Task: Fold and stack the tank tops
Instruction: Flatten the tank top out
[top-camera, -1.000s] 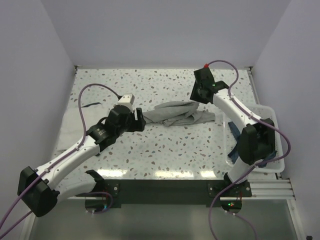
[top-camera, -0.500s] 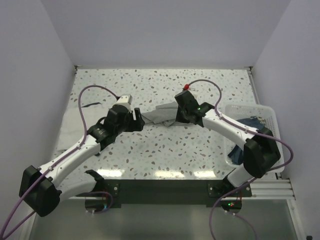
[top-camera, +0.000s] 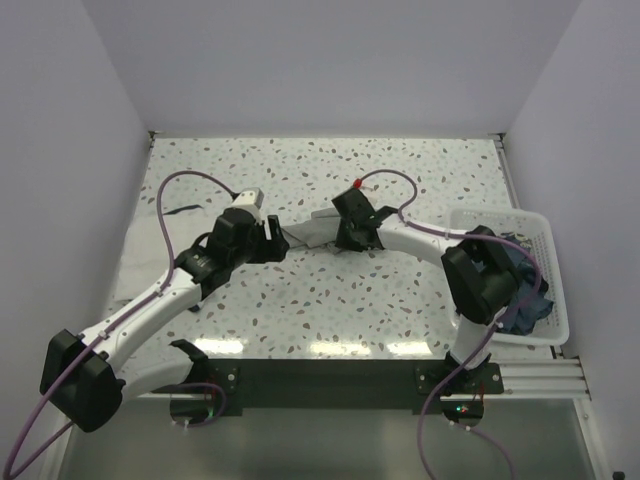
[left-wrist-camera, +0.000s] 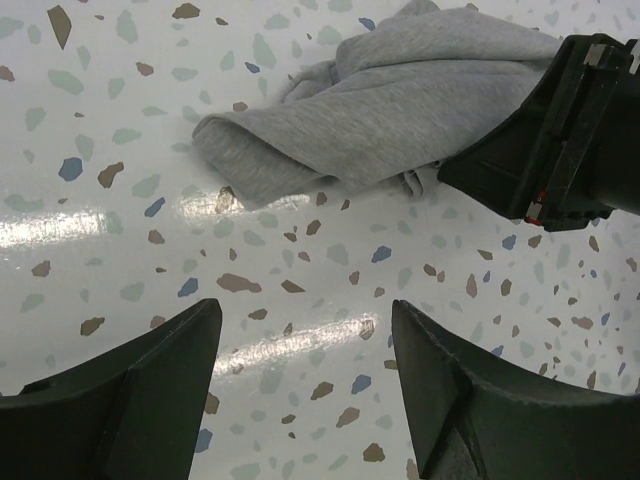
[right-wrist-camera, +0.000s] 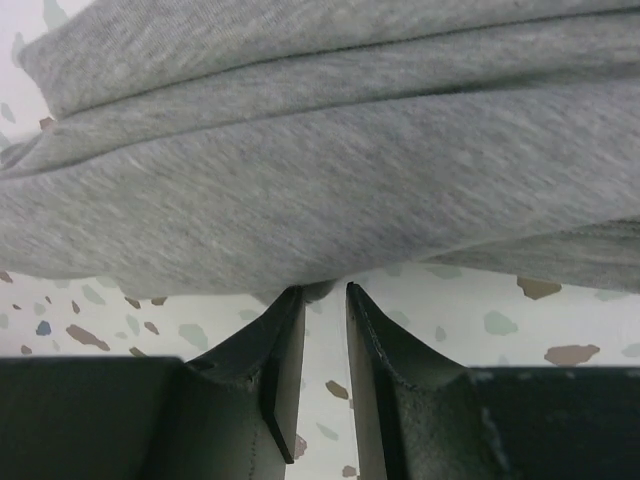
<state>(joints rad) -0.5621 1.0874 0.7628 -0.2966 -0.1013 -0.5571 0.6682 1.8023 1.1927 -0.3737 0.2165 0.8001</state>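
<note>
grey knit at tips of nearly closed right claw (right-wrist-camera: 318, 296), not yet gripped: grey tank top (right-wrist-camera: 330, 150), bunched much as a second ago, lying mid speckled table (left-wrist-camera: 120, 150). left claw (left-wrist-camera: 305, 335) gaping wide beside its folded end.
</note>
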